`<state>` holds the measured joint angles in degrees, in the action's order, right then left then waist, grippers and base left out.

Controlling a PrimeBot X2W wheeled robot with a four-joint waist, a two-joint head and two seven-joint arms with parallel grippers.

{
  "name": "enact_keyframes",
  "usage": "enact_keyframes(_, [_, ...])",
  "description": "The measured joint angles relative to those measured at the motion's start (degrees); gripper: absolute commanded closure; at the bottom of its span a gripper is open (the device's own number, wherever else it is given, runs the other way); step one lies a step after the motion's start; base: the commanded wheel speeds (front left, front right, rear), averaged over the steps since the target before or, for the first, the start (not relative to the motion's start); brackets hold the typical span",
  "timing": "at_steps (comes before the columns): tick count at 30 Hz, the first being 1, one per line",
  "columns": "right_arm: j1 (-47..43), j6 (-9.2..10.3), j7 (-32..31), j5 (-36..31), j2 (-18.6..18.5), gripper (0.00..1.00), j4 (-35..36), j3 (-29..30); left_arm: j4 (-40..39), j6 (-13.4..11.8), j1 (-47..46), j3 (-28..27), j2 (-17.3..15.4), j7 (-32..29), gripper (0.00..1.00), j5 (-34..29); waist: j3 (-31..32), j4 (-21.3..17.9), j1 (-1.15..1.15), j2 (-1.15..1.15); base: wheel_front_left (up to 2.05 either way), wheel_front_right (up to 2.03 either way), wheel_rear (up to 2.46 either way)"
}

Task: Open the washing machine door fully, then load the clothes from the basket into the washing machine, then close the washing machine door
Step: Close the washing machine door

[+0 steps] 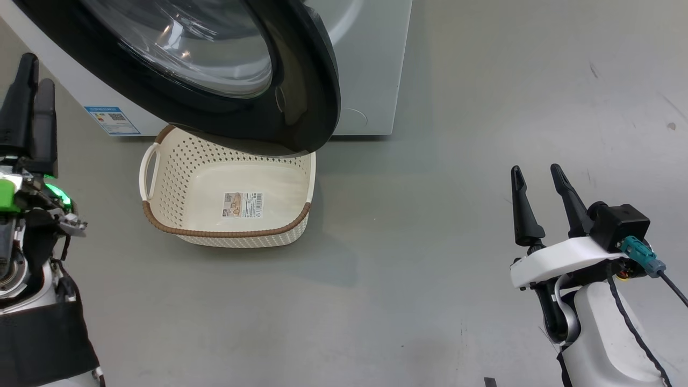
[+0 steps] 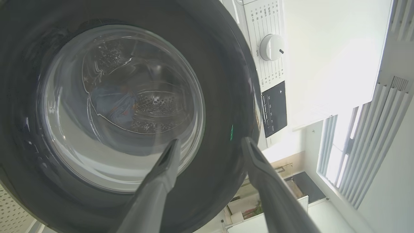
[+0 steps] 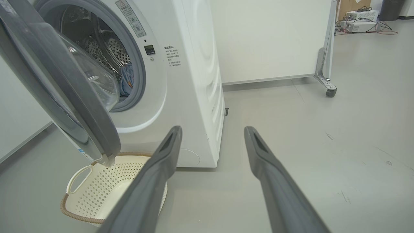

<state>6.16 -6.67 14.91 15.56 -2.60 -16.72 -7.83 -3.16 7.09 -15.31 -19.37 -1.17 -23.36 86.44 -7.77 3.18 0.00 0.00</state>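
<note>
Black-rimmed washing machine door [image 1: 309,102] stands ajar, overhanging the basket [image 1: 226,234] on the floor. It sits between my left pincer [image 2: 211,140] and the blue clothes [image 3: 126,79] in the drum. Both pincers are spread wide, gripping nothing. The right pincer [image 3: 212,127] is well off to the side.

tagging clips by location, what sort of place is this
Probably a lab or test space, not a home laundry: a wheeled white partition, electronics boxes with loose cables on the bare grey floor.
</note>
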Motion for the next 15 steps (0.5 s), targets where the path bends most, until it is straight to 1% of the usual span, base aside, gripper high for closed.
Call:
enact_keyframes(3, [0.0, 0.0, 0.0, 0.0, 0.0, 0.0, 0.1, 0.0, -1.8, 0.0, 0.1, 1.5, -0.1, 1.6, 0.0, -4.4, -0.1, 0.0, 0.0, 0.0, 0.0, 0.0, 0.0])
enact_keyframes(6, [0.0, -0.01, 0.0, 0.0, 0.0, 0.0, 0.3, 0.0, -4.1, 0.0, 0.1, 3.5, -1.8, 3.8, 0.0, -9.6, -0.3, 0.0, 0.0, 0.0, 0.0, 0.0, 0.0])
enact_keyframes(9, [0.0, -0.01, 0.0, 0.0, 0.0, 0.0, 0.4, 0.0, -6.5, 0.0, 0.2, 4.9, -2.7, 7.0, 0.0, -12.8, -0.4, 0.0, 0.0, 0.0, 0.0, 0.0, 0.0])
enact_keyframes(10, [0.0, -0.01, 0.0, 0.0, 0.0, 0.0, 0.5, 0.0, -7.4, 0.0, 0.4, 6.3, -3.7, 9.1, 0.0, -15.4, -0.5, 0.1, 0.0, 0.0, 0.0, 0.0, 0.0])
enact_keyframes(15, [0.0, -0.32, 0.0, 0.0, 0.0, 0.0, 0.7, 0.0, -9.1, 0.0, 2.5, 10.3, -8.1, 15.3, 0.0, -24.8, -0.9, 0.1, 0.0, 0.0, 0.0, 0.0, 0.0])
